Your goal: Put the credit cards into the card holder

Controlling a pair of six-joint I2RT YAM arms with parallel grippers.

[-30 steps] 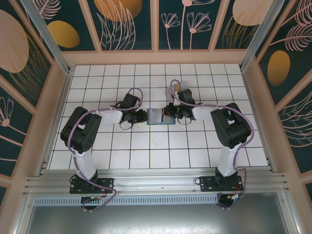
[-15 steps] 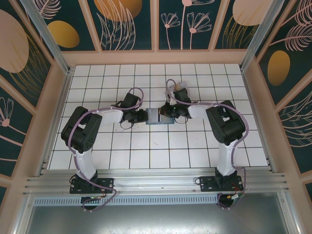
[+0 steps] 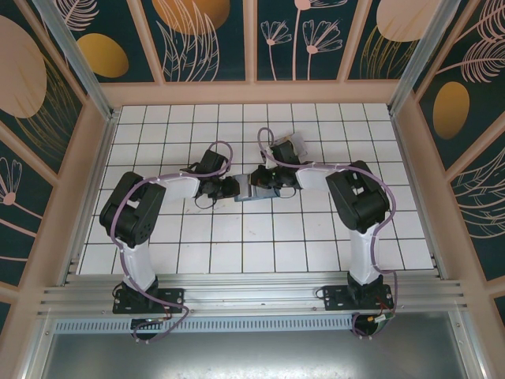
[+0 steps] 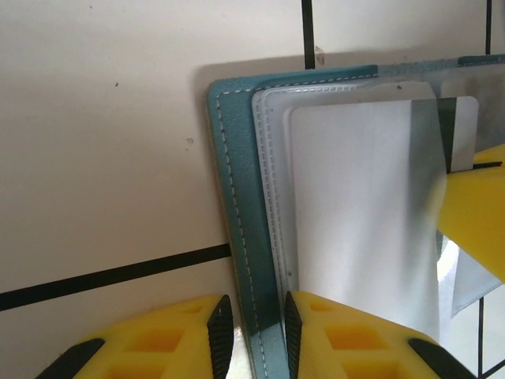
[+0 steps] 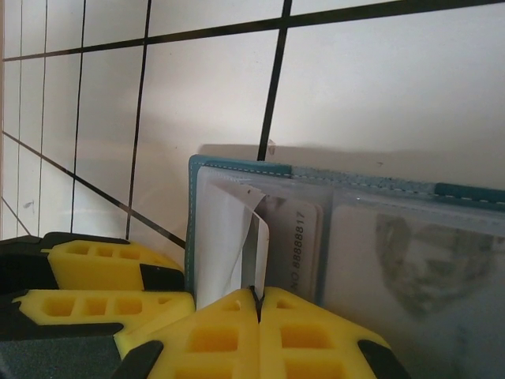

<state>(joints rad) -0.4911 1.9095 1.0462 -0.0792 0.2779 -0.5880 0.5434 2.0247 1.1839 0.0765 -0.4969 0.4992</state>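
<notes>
The teal card holder (image 3: 251, 194) lies open mid-counter (image 3: 237, 260). At its 9 o'clock edge, the left gripper (image 4: 254, 320) has its jaws part open over the holder's cover. Reaching in from 3 o'clock, the right gripper (image 5: 257, 304) has its jaws pressed together on a thin silvery credit card (image 5: 254, 245) over the left leaf.

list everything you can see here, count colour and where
table: one, white with black grid lines, under everything
wall panels: several, dark teal with floral print, on three sides
card holder: one, teal-blue with paler inner faces, lying open mid-table between the grippers
credit cards: at least two, pale grey, at the holder's clear pocket; one with printed digits lies inside
left gripper: one, yellow fingers, part open over the holder's teal edge
right gripper: one, yellow fingers, shut on a thin card edge
</notes>
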